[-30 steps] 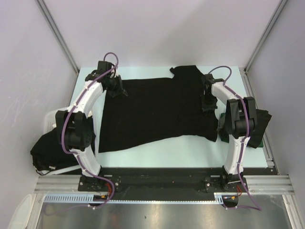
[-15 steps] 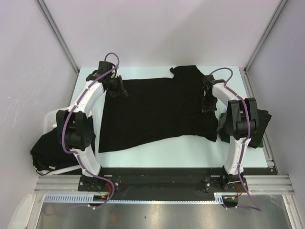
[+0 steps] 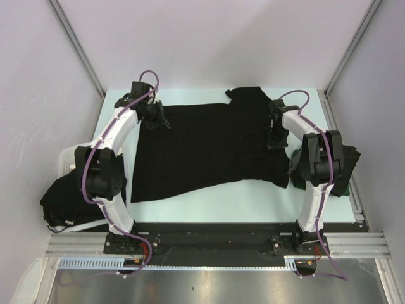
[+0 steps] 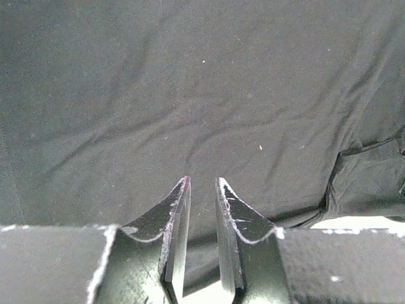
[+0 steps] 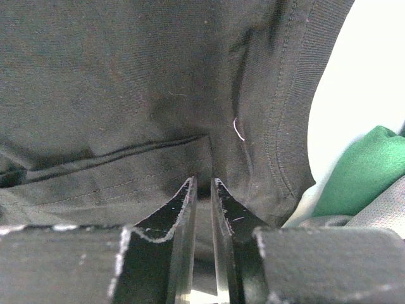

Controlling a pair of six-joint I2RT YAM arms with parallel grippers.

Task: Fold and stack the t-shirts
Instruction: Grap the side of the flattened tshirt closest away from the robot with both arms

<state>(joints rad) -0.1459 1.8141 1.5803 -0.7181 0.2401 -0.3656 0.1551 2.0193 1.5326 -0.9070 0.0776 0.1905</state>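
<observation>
A black t-shirt [image 3: 202,149] lies spread flat on the pale table [image 3: 240,199], with a sleeve at the back [image 3: 248,96]. My left gripper [image 3: 163,123] is at the shirt's back left edge. In the left wrist view its fingers [image 4: 177,209] stand a narrow gap apart with the shirt's cloth [image 4: 190,82] below them. My right gripper [image 3: 273,143] is at the shirt's right side. In the right wrist view its fingers [image 5: 183,209] are nearly together on a fold of the hemmed cloth [image 5: 158,95]. More black shirts [image 3: 63,199] sit heaped at the left.
A white slotted basket [image 3: 65,158] stands at the table's left edge with the black heap at it. A dark green and black cloth pile [image 3: 345,166] lies by the right arm and shows green in the right wrist view [image 5: 364,168]. Walls close in on both sides.
My left gripper has stayed where it was. The right gripper and the shirt look unchanged.
</observation>
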